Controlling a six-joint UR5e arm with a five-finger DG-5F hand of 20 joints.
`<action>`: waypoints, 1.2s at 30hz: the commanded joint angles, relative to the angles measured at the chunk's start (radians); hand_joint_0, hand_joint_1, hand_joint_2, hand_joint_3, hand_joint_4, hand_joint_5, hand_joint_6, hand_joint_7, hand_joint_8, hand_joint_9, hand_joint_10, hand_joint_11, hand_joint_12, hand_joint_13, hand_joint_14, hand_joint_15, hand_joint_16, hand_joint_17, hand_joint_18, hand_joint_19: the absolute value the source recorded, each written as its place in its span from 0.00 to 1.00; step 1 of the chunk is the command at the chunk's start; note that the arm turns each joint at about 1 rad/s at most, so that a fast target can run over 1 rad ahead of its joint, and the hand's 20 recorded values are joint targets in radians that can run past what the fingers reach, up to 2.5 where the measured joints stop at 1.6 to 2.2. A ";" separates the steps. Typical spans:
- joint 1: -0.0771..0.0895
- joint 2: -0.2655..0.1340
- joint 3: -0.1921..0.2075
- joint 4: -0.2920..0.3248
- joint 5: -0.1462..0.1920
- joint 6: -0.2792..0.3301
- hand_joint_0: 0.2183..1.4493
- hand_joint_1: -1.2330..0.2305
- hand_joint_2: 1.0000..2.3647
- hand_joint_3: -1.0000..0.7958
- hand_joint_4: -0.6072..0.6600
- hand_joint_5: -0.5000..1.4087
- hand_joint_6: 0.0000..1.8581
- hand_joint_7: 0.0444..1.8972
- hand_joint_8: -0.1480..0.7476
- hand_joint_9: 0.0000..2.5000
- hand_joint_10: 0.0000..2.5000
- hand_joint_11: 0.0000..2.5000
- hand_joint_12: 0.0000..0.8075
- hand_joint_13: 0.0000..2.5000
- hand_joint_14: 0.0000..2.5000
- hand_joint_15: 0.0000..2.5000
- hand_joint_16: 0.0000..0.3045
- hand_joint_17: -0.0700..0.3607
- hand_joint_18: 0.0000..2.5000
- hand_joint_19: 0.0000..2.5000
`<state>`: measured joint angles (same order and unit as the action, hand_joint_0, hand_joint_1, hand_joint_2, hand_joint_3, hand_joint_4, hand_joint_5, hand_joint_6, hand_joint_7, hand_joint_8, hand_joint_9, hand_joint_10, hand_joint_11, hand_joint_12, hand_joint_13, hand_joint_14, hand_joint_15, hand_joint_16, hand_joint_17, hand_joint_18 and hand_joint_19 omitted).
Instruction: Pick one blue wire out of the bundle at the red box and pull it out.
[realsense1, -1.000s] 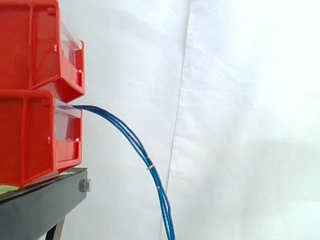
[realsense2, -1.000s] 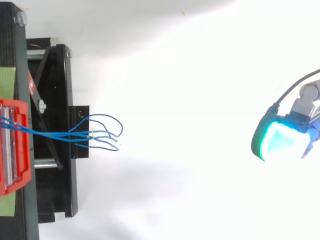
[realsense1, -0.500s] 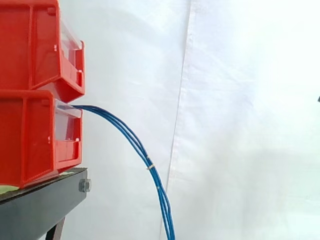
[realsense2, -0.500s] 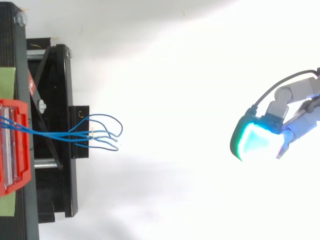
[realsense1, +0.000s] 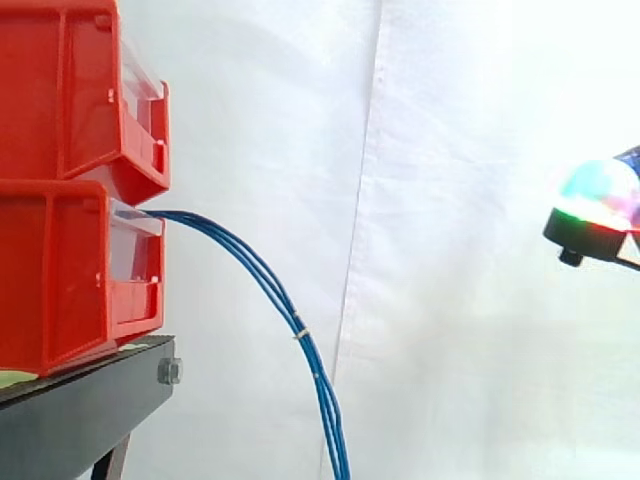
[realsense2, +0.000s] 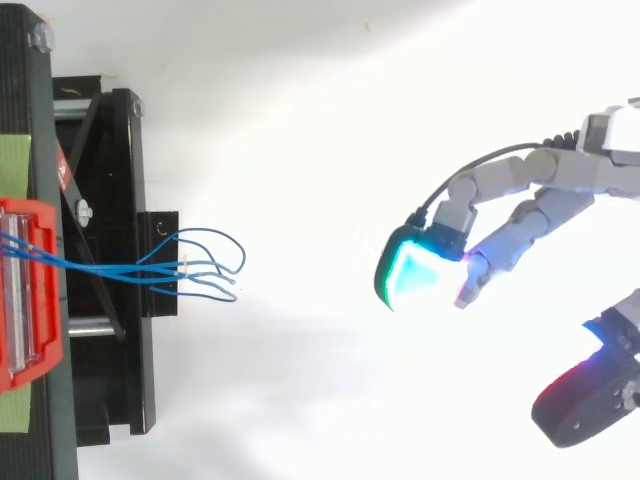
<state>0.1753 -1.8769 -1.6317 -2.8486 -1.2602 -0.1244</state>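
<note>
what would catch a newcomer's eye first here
Stacked red bins at the side view's left, with a bundle of blue wires arcing out of the lower one and drooping. In the top view the open hand, one fingertip glowing cyan, is at the right, apart from the wires.

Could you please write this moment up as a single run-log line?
phase: pre-grasp | bundle of thin blue wires: hangs from lower red plastic bin, untouched | hand: open, holding nothing, apart from bundle

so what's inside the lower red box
Blue wires run out of the lower red box past its clear front panel; whatever else it holds is covered by its red wall.
</note>
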 joint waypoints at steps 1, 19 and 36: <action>-0.003 -0.004 0.006 0.005 0.044 -0.032 0.27 0.35 0.00 0.28 0.82 0.20 0.27 0.50 0.56 0.33 0.00 0.14 0.55 0.34 0.01 0.15 0.19 0.46 0.33 0.18; -0.014 -0.047 0.033 0.081 0.145 -0.172 0.28 0.36 0.00 0.28 0.82 0.20 0.27 0.49 0.57 0.34 0.00 0.14 0.55 0.35 0.01 0.16 0.19 0.46 0.34 0.19; -0.017 -0.102 0.085 0.072 0.120 -0.170 0.28 0.37 0.00 0.28 0.83 0.20 0.27 0.49 0.57 0.34 0.00 0.14 0.54 0.35 0.01 0.16 0.19 0.46 0.34 0.19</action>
<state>0.1581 -1.9775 -1.5467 -2.7760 -1.1396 -0.2940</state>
